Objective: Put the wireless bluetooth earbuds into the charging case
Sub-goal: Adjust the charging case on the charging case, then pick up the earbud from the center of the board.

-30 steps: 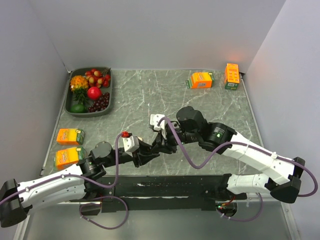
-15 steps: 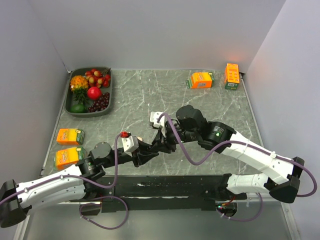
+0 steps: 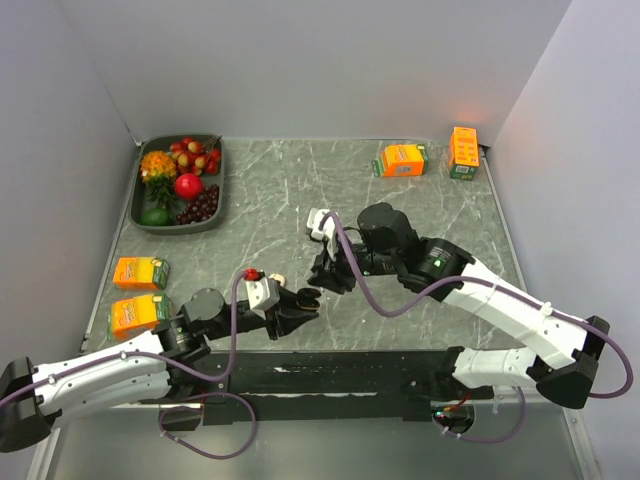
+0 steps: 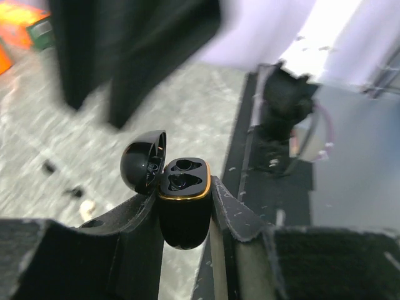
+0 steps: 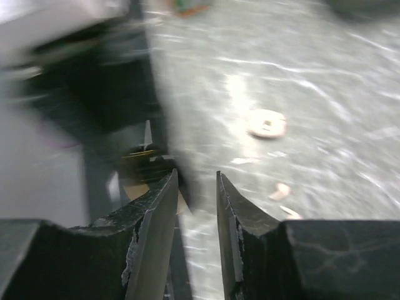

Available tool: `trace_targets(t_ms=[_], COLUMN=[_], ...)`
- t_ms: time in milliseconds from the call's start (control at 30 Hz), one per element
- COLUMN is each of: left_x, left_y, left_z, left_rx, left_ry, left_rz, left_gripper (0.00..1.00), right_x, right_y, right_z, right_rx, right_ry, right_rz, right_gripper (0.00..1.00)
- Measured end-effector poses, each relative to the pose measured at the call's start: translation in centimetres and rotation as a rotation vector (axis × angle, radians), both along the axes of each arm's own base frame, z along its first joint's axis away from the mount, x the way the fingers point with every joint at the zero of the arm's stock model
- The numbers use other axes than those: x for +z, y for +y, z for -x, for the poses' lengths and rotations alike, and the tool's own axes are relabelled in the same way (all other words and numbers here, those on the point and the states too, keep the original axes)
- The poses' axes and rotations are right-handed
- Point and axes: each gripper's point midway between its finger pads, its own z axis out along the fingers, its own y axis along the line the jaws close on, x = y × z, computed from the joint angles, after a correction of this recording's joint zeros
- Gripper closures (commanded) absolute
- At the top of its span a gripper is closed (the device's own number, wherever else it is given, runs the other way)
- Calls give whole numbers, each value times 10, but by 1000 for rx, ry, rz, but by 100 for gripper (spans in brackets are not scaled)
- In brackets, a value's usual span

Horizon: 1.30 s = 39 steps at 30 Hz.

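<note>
My left gripper (image 3: 302, 304) is shut on the charging case (image 4: 182, 209), a black case with a gold rim. Its lid (image 4: 144, 161) is hinged open towards the back. Two dark sockets show in its top, and I cannot tell whether buds sit in them. My right gripper (image 3: 326, 274) hovers just beyond the case, open, with nothing between its fingers (image 5: 159, 206). Its blurred fingers (image 4: 131, 62) hang above the case in the left wrist view. Small dark bits (image 4: 75, 191) and pale bits (image 5: 267, 123) lie on the table, too blurred to name as earbuds.
A grey tray (image 3: 176, 230) of fruit stands at the back left. Orange cartons sit at the back right (image 3: 402, 159) (image 3: 463, 152) and at the left edge (image 3: 139, 272) (image 3: 136, 313). A black strip (image 3: 350, 370) runs along the near edge.
My right gripper has pulled back from the case and opened wider. The left gripper, still holding the case, has hardly moved.
</note>
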Motion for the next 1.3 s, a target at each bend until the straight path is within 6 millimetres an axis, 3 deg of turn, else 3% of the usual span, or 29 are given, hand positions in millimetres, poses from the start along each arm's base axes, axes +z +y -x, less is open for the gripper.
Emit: trace_targets(t_ms=[133, 367, 567, 633, 733, 800, 867, 1033, 1167, 1300], left_x=[14, 23, 23, 23, 18, 14, 12, 9, 12, 20], left_y=[-3, -3, -2, -1, 5, 8, 11, 17, 17, 20], left_z=[14, 16, 12, 9, 0, -9, -19, -40, -47, -47], left_rx=[-62, -70, -48, -24, 34, 83, 143, 260, 293, 299], left_ry=[-29, -46, -45, -47, -58, -75, -96, -142, -177, -191], left_rz=[47, 78, 81, 89, 93, 88, 94, 113, 117, 144], left_gripper=[99, 99, 99, 99, 99, 99, 99, 99, 99, 99], right_x=[-6, -5, 21, 31, 35, 25, 2, -78, -122, -154], right_y=[-8, -11, -24, -36, -66, -88, -102, -107, -110, -111], right_z=[-21, -26, -37, -50, -86, -112, -131, -136, -139, -153], right_rx=[-88, -117, -235, -337, -549, -697, -810, -942, -1004, -1055], right_ry=[-24, -38, -89, -86, -20, 67, 156, 365, 433, 467], right_rz=[31, 35, -34, -68, -113, -133, -131, -16, 55, 109], right_gripper=[60, 54, 47, 47, 48, 50, 52, 57, 57, 55])
